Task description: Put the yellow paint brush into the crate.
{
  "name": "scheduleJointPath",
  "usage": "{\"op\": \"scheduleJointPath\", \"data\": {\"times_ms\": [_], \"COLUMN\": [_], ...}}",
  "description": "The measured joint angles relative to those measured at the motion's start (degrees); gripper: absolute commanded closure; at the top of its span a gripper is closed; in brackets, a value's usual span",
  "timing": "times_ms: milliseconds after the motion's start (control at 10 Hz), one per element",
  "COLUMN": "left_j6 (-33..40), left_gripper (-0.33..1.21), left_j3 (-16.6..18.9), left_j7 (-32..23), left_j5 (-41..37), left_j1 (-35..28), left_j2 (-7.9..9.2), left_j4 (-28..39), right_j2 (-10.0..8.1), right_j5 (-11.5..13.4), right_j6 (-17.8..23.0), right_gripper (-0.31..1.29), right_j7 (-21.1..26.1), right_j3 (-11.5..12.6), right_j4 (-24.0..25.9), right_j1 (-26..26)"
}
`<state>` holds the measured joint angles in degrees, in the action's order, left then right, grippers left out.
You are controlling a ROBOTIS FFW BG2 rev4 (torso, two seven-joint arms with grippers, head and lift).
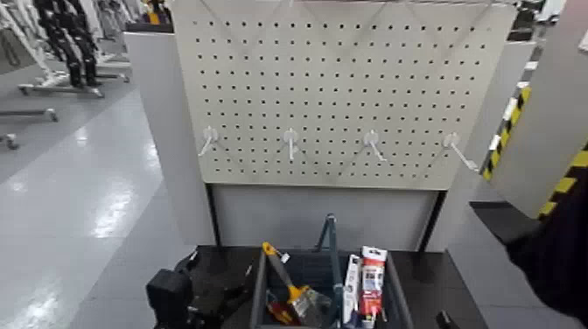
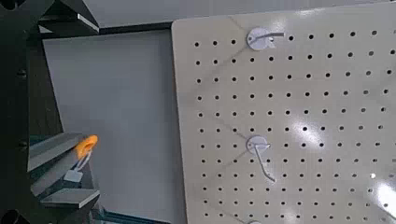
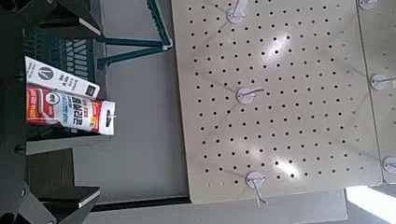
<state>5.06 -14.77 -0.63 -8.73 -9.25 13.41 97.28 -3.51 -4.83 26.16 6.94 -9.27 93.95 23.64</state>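
The yellow paint brush [image 1: 289,282] lies inside the crate [image 1: 395,293], in the compartment left of its tall dark handle [image 1: 331,243]. Its orange handle slants up above the rim and its bristles point down. In the left wrist view the orange handle tip [image 2: 86,145] and a white tag show. My left gripper [image 1: 197,284] sits just left of the crate, open and empty [image 2: 89,112]. In its own wrist view my right gripper [image 3: 93,107] stands open with nothing in it, and the crate's right compartment [image 3: 65,56] lies beyond it.
A red-and-white tube [image 1: 373,278] and a white pack [image 1: 351,284] stand in the crate's right compartment. A white pegboard [image 1: 341,87] with several bare hooks rises behind the crate. A yellow-and-black striped post [image 1: 512,118] stands at the right.
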Motion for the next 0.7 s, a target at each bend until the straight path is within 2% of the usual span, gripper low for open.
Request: {"op": "scheduleJointPath", "data": {"times_ms": [700], "left_j6": [3.35], "left_gripper": [0.09], "left_j3": [0.46], "left_j7": [-1.57], "left_j5": [3.23], "left_j1": [-3.36], "left_j2": [-0.12], "left_j4": [1.48], "right_j2": [0.19], "right_j5": [0.74], "right_j6": [-0.83], "right_gripper": [0.12], "right_j7": [0.17], "right_j3": [0.33], "right_j4": [0.36], "right_j1": [0.18]}}
